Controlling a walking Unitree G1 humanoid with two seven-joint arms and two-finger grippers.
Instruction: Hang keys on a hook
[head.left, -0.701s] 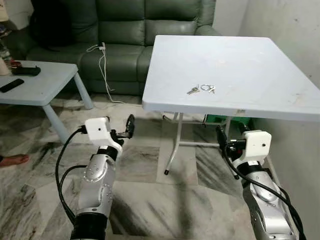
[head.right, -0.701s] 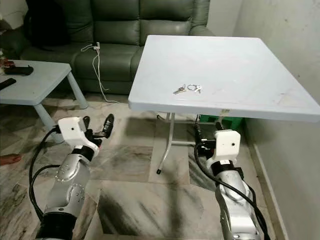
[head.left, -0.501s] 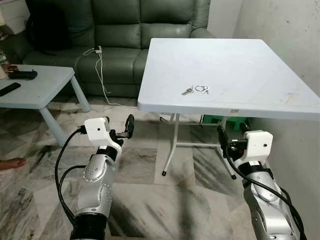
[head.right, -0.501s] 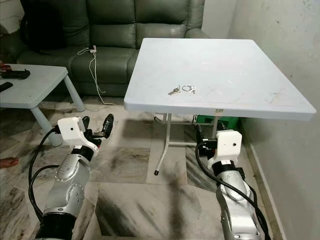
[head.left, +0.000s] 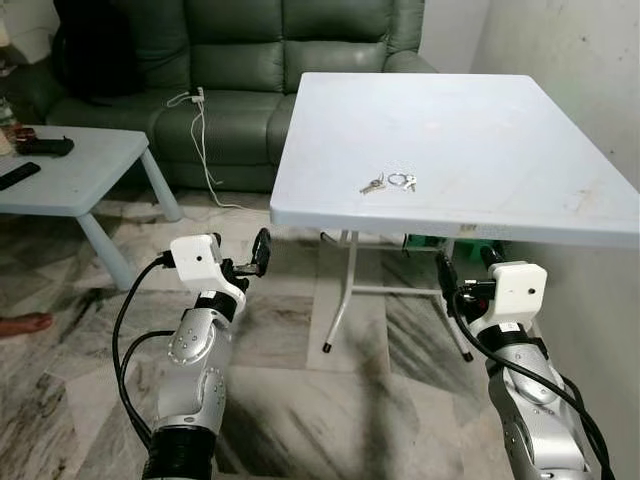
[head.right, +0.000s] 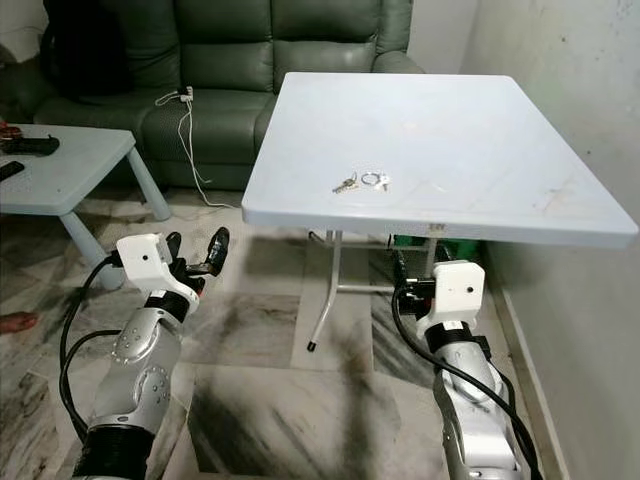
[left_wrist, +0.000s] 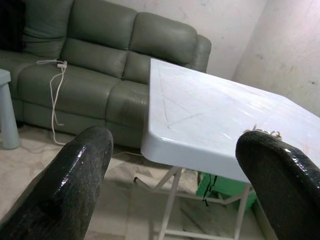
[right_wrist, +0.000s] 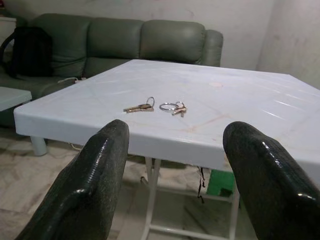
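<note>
Two small bunches of keys on rings lie side by side near the front edge of a white folding table. In the right wrist view the keys rest flat on the tabletop, ahead of the fingers. My left gripper is open and empty, held a little above the tabletop's height, to the left of the table. My right gripper is open and empty too, in front of the table's front edge and a little above its height. The left wrist view has the open left gripper pointing at the table's corner.
A green sofa stands behind the table, with a white cable over its seat and a black bag. A low pale table with a remote sits at left. A person's foot is at the left edge. A wall runs along the right.
The whole picture has shifted a little, so the camera has moved; the table's front edge now lies lower and further left. Both arms keep their pose and the keys lie still.
</note>
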